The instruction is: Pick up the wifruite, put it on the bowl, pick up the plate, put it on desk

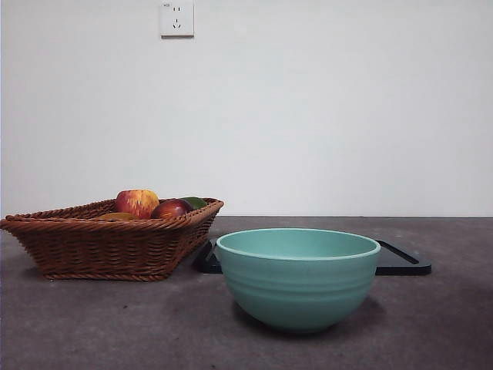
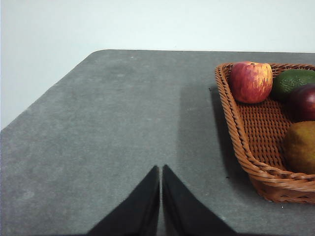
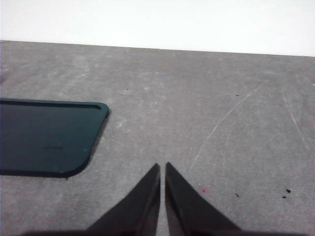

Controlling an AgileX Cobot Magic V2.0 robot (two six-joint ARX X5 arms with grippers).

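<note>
A teal-green bowl (image 1: 298, 277) stands on the dark grey table (image 1: 92, 324), near the front. It has soft ridges around its outside and a pale rim. From this low front view only a little of the inside of the bowl can be seen.

Just behind the bowl lies a flat, shiny black tray (image 1: 402, 260). Its ends stick out on both sides of the bowl.

Beside the bowl and tray sits a brown woven basket (image 1: 100, 247) with fruit in it. The wifruite (image 2: 299, 146), a small olive-brown oval, lies in the basket near one corner. A red and yellow apple (image 1: 137, 203) is in there too, with a dark red fruit (image 1: 171, 209) and a green fruit (image 2: 294, 82).

A white wall socket (image 1: 176, 18) is high on the pale wall behind.

The left gripper (image 2: 161, 169) hangs over bare table, near the basket but apart from it. Its two black jaws are pressed together and hold nothing. The right gripper (image 3: 162, 167) hangs over bare table near a corner of the tray. Its jaws are pressed together too, with nothing between them.
</note>
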